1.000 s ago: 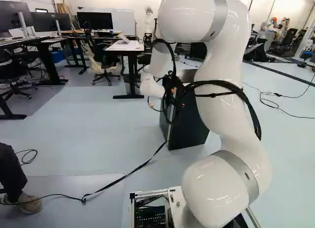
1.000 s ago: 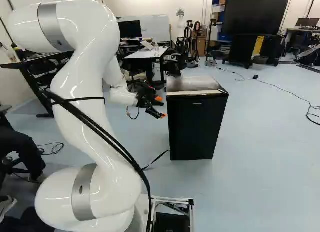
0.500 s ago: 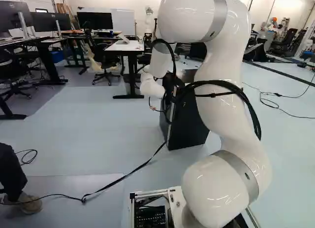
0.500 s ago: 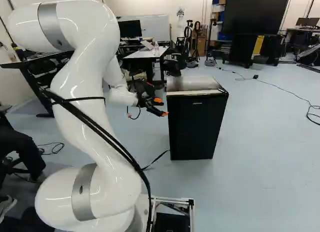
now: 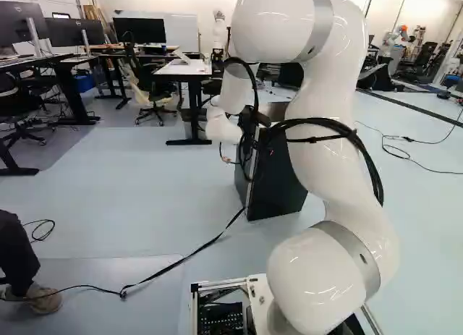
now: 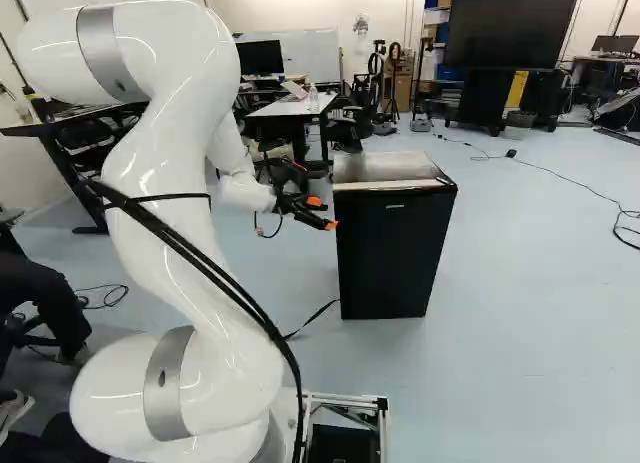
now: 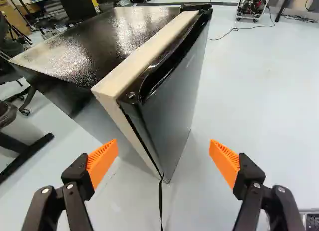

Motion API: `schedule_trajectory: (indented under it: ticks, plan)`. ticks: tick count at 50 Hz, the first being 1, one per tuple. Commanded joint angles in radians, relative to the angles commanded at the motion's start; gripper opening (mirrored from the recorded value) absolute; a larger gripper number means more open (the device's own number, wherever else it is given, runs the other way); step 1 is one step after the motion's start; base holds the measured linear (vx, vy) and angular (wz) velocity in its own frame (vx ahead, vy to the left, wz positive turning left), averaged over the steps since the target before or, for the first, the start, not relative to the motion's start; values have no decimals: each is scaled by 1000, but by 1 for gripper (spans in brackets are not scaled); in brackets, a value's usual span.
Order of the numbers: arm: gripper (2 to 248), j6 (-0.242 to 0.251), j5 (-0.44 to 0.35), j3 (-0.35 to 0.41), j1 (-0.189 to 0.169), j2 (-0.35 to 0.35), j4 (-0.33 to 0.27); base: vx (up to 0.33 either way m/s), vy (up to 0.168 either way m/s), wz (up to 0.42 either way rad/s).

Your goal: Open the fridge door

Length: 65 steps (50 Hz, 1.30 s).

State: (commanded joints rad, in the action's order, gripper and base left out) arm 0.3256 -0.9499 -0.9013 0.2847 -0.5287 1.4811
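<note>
In the right base view my gripper (image 6: 325,213) is beside the upper left edge of the black fridge (image 6: 390,253). The fridge door (image 7: 174,101) looks closed against the body. Seen from the wrist, my gripper (image 7: 163,161) stands wide open, its orange pads well apart with the door's near edge ahead between them, touching neither as far as I can tell. A dark recess (image 7: 164,66) runs along the top of the door. Part of the fridge (image 5: 278,187) is behind my arm in the left base view.
A black cable (image 5: 173,264) runs over the floor to the fridge's foot. A white-topped desk (image 6: 292,105) stands behind the fridge. Office chairs (image 5: 150,89) are farther back. Another robot (image 5: 394,40) stands in the distance.
In the right base view the gripper has tilted a little. The base and the fridge have not moved.
</note>
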Motion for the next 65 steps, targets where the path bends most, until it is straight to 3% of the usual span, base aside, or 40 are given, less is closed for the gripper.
schedule_trajectory:
  ticks: [65]
  plan:
    - [247,0,0,-60,-34,-39,0,0,0,0]
